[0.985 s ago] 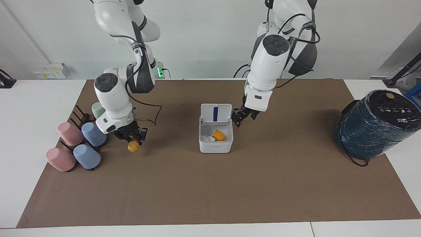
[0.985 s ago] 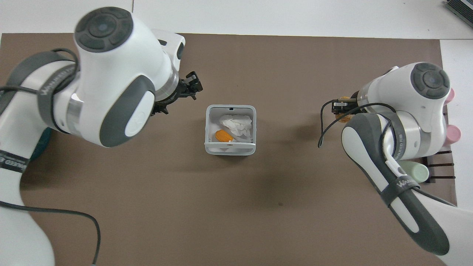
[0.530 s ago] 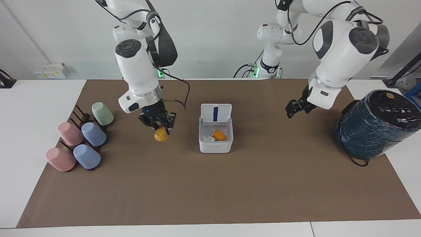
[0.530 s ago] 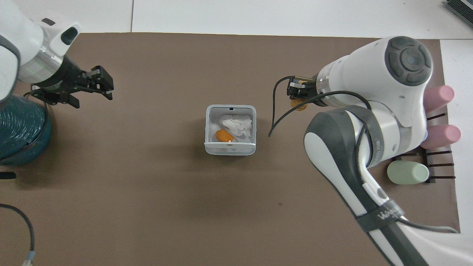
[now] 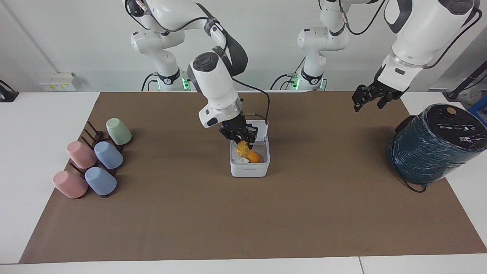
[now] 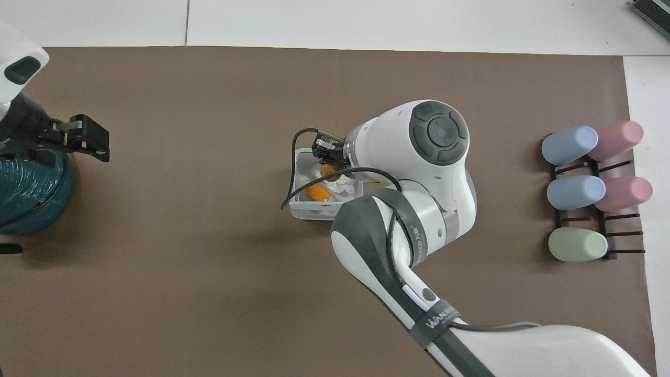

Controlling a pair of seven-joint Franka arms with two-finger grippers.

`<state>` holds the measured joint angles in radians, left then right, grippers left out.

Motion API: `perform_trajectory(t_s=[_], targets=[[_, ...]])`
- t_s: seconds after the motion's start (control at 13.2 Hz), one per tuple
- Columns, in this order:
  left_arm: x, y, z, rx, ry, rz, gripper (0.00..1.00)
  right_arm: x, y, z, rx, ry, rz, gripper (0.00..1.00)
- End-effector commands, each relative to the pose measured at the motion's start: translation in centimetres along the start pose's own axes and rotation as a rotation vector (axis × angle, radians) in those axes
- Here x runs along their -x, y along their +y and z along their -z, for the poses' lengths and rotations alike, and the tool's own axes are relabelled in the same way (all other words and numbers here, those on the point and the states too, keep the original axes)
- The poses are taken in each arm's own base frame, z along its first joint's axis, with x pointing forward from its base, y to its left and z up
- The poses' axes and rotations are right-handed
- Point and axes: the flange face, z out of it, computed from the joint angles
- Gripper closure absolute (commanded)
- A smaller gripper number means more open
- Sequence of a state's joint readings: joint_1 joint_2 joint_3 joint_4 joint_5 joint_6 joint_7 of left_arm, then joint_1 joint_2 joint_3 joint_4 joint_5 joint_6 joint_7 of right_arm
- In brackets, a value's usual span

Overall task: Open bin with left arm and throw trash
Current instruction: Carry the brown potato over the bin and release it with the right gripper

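Observation:
The white bin (image 5: 249,169) stands in the middle of the brown mat with its lid (image 5: 263,128) up. In it lie the orange lump (image 5: 255,157) and the white tissue (image 5: 238,160). My right gripper (image 5: 241,140) is over the open bin, shut on the brownish-yellow lump (image 5: 242,148), which hangs just above the orange lump. In the overhead view the right gripper (image 6: 325,157) and the lump (image 6: 328,170) cover part of the bin (image 6: 298,210). My left gripper (image 5: 367,98) is open and empty, raised over the mat beside the teal cylinder; it also shows in the overhead view (image 6: 84,140).
A large dark teal wrapped cylinder (image 5: 433,146) stands at the left arm's end of the table (image 6: 26,193). A dark rack with several pastel cups (image 5: 95,161) lies at the right arm's end (image 6: 586,188).
My right gripper has carried the brownish-yellow lump from beside the cup rack to over the open bin. My left gripper has drawn away from the bin and risen toward the teal cylinder.

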<state>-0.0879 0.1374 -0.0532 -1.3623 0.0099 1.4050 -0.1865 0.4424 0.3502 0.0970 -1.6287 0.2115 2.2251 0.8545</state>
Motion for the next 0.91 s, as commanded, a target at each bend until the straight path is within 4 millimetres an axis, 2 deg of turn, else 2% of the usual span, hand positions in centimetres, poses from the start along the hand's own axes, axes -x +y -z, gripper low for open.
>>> perform_trajectory(t_s=[0.0, 0.08, 0.15, 0.23, 0.3, 0.38, 0.53, 0.61, 0.76, 0.83], targets=[[1.7, 0.4, -1.4, -0.029, -0.006, -0.026, 0.15, -0.6, 0.2, -1.9, -0.003, -0.021, -0.028, 1.0], [2.0, 0.4, -1.6, -0.028, 0.005, -0.03, 0.15, -0.2, 0.1, -2.7, 0.005, -0.028, -0.023, 1.0], [2.4, 0.5, -2.1, -0.029, 0.008, -0.032, 0.14, 0.2, 0.0, -3.2, 0.01, -0.034, -0.018, 0.95], [2.7, 0.3, -2.4, -0.028, 0.017, -0.031, 0.12, 0.4, -0.1, -3.6, 0.006, -0.047, -0.026, 0.75], [2.8, 0.2, -2.7, -0.027, 0.023, -0.03, 0.12, 0.3, -0.1, -3.6, 0.0, -0.053, -0.036, 0.14], [2.8, 0.2, -2.6, -0.027, 0.025, -0.031, 0.11, 0.5, -0.2, -3.5, -0.001, -0.053, -0.026, 0.0], [3.0, 0.2, -2.1, -0.025, 0.035, -0.033, 0.1, 0.4, -0.2, -3.4, 0.001, -0.048, -0.017, 0.0], [3.0, 0.0, -2.0, -0.025, 0.035, -0.028, 0.06, 0.3, -0.2, -3.1, 0.0, -0.042, -0.015, 0.0], [3.1, -0.6, -1.8, -0.024, 0.04, -0.071, 0.03, -0.4, 0.1, -2.1, 0.011, -0.006, 0.029, 0.0], [2.9, -1.2, -1.6, -0.022, 0.05, -0.069, 0.0, -1.1, 0.4, -0.9, 0.036, 0.048, 0.09, 0.0]])
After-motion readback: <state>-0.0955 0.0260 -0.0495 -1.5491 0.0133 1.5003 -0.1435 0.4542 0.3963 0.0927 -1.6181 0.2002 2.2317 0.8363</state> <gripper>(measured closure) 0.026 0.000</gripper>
